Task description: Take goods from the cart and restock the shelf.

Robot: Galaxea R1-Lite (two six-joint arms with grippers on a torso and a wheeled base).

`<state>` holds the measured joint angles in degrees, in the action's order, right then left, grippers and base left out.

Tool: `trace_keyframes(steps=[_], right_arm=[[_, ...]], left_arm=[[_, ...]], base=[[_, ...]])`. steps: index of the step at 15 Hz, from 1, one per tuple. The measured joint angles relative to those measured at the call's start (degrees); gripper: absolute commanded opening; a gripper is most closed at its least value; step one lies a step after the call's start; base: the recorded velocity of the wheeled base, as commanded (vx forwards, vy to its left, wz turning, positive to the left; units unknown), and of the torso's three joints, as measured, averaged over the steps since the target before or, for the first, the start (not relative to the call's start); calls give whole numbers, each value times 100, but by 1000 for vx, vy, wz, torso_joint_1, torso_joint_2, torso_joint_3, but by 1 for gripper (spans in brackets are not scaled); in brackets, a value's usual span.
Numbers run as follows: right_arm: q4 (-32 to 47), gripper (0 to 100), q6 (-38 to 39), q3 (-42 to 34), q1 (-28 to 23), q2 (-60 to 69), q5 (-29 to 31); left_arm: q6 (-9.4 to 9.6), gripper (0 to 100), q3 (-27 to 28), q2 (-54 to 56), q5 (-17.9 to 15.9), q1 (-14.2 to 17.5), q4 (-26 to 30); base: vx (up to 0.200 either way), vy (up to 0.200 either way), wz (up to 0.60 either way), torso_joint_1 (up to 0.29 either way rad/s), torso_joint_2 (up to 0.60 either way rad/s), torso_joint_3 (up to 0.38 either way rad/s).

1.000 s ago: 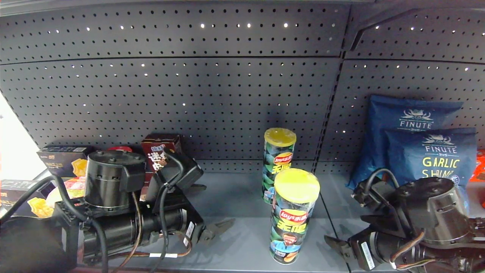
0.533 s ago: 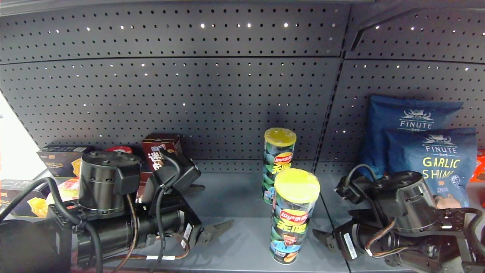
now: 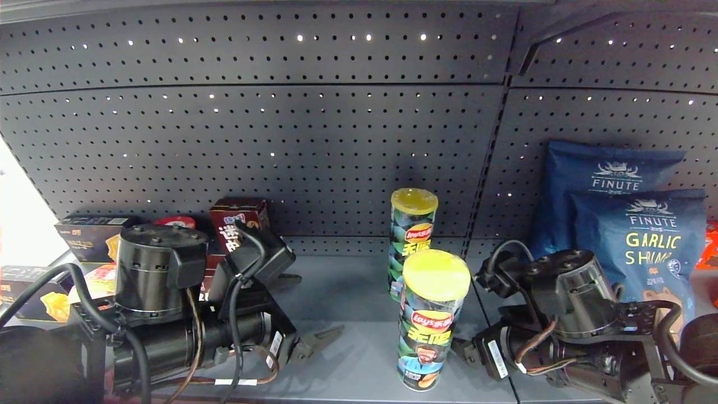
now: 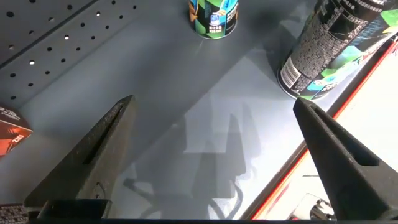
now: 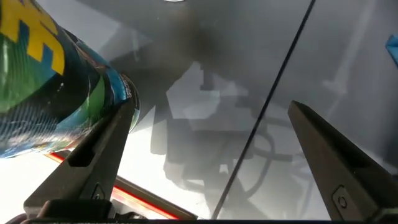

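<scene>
Your near can (image 3: 433, 320) stands upright at the front edge of the shelf (image 3: 348, 303), yellow lid on top. The far can (image 3: 413, 235) stands upright just behind it, close to the pegboard wall (image 3: 280, 140), and the two are near each other but apart.

Your right tool (image 5: 211, 107) sits low over the shelf floor on the right of the near can, with its fingers spread wide. One finger (image 3: 463, 349) lies just beside the can's lower part. You cannot tell from these views whether it touches the can.

Your left tool (image 3: 322, 302) rests low over the shelf to the left of both cans, well apart from them. Its fingers are also spread wide and hold nothing. From its wrist view you see both can bases ahead of the fingertips.

Farther right, two blue bags (image 3: 636, 235) lean against the pegboard wall, one in front of the other. On the far left of the shelf a dark red box (image 3: 238, 220) stands upright, with black boxes (image 3: 90, 235) beside it.
</scene>
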<state>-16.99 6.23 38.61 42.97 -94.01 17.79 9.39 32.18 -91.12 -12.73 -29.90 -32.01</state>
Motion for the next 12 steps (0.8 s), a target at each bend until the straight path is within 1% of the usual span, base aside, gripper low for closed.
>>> trace_keyframes(steps=[5, 8, 12], right_arm=[[-2, 100, 0, 23, 79, -45, -6], [-9, 100, 0, 37, 93, -83, -2], [-11, 100, 0, 56, 104, -107, -5]], left_arm=[[5, 100, 17, 0, -2, 2, -1], [66, 100, -5, 0, -2, 2, -1], [73, 100, -11, -5, -2, 2, -4]], base=[[0, 0, 0, 0, 0, 0], [0, 0, 0, 0, 0, 0], [0, 0, 0, 0, 0, 0]])
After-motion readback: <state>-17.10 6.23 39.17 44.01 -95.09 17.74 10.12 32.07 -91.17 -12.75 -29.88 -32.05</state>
